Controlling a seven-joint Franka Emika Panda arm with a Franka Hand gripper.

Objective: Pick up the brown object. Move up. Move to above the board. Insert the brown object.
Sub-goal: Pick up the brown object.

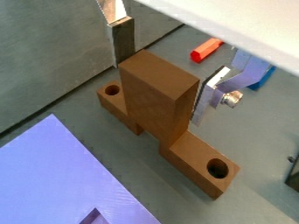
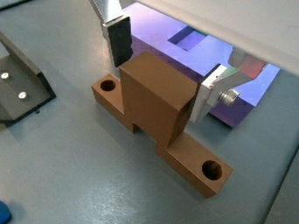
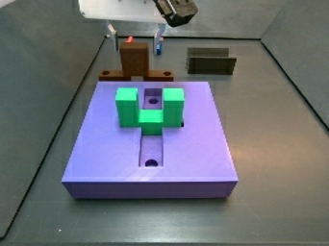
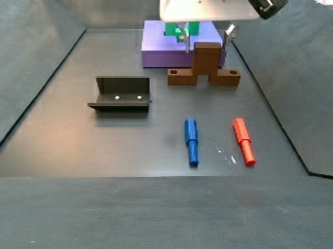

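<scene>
Wood-brown bar with an upright block and a round hole near each end, the brown object (image 1: 158,109) (image 2: 156,105) (image 3: 133,63) (image 4: 205,66): flat on the grey floor, just beside the far edge of the large purple-blue square slab, the board (image 3: 148,144) (image 4: 163,49), in one side view, its near edge in the other. Upright block between the flat silver fingers (image 1: 121,39) (image 2: 117,39) of the gripper (image 1: 166,63) (image 2: 162,61) (image 3: 139,42) (image 4: 208,37). Jaws fully open, one plate at each side; contact too close to tell. Green U-shaped block (image 3: 149,107) atop the board's central groove. At 9 o'clock of the brown object in a side view, the dark L-shaped fixture (image 4: 120,93); nearer the camera at 6 o'clock, a blue marker (image 4: 192,140) and a red marker (image 4: 242,141), side by side.
</scene>
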